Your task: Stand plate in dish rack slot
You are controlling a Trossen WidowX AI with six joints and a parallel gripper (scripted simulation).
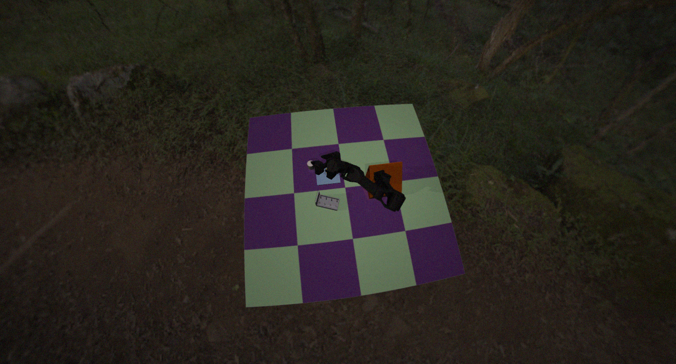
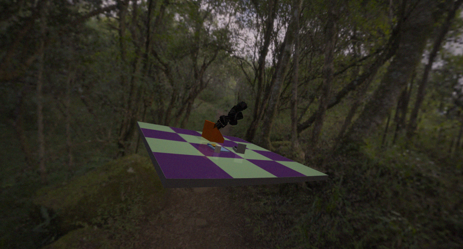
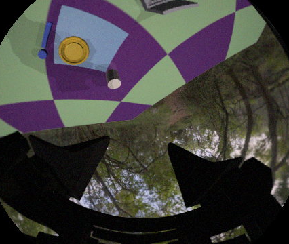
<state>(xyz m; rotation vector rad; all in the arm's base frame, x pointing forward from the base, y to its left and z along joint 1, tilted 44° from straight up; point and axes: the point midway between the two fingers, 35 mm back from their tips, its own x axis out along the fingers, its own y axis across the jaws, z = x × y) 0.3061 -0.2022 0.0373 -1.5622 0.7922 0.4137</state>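
Observation:
A small yellow plate [image 3: 74,51] lies flat on a light blue mat [image 3: 100,34] [image 1: 333,179] [image 2: 223,149] on the checkered table [image 1: 326,267] [image 2: 194,166]. In the top view the arm hides the plate. The grey dish rack [image 1: 327,201] [image 2: 240,147] stands apart from the mat and holds nothing. My gripper [image 3: 139,143] [image 1: 325,165] is open and empty. It hangs well above the mat and tilts out towards the trees.
A small white-topped cup [image 1: 310,164] [image 2: 217,149] [image 3: 113,78] stands by the mat's corner. A blue stick-like thing [image 3: 45,41] lies along the mat's edge. An orange slanted board [image 1: 390,173] [image 2: 212,132] stands by the arm's base.

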